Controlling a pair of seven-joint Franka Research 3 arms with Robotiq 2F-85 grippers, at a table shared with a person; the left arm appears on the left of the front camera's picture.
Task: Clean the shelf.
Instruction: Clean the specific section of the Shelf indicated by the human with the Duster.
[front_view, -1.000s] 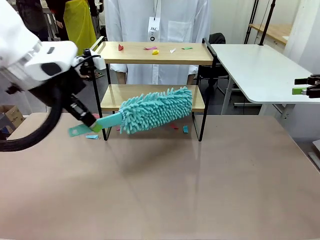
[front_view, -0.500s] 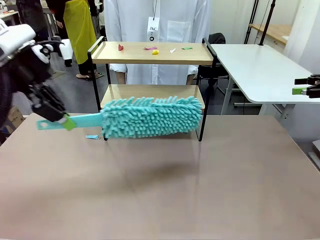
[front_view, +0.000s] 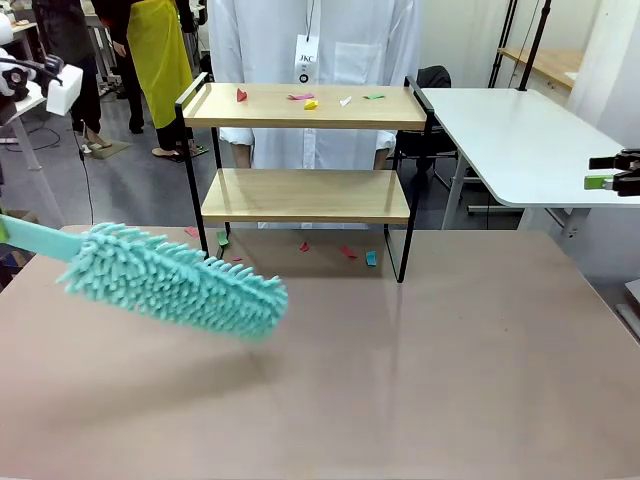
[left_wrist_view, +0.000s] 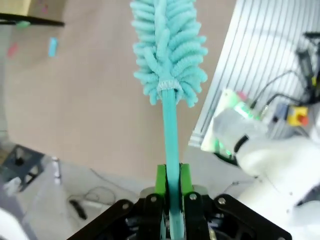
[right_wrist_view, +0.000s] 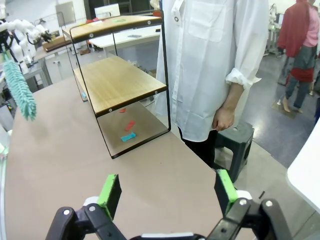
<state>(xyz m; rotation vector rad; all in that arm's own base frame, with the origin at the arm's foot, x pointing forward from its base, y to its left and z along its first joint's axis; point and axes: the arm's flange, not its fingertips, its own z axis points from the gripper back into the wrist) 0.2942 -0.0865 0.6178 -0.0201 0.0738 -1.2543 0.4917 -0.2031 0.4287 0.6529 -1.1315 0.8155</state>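
Note:
The shelf (front_view: 305, 195) stands at the back of the brown table, and the right wrist view shows the shelf (right_wrist_view: 120, 82) from its end. Several coloured paper scraps (front_view: 308, 100) lie on its top board; the lower board is bare. More scraps (front_view: 345, 252) lie on the table under it. A teal fluffy duster (front_view: 175, 280) hangs tilted over the table's left side, its handle running off the left edge. My left gripper (left_wrist_view: 171, 175) is shut on the duster's handle (left_wrist_view: 171, 125). At the far right my right gripper (right_wrist_view: 168, 192) is open and holds nothing.
A person in a white coat (front_view: 310, 60) stands right behind the shelf. A white table (front_view: 520, 140) sits at the back right, and my right gripper (front_view: 598, 171) hovers by its edge. The brown table (front_view: 420, 360) has free room in front and to the right.
The duster has swung away from the shelf's lower board, leftward toward the table's left side. My left arm has moved out past the left edge of the front view.

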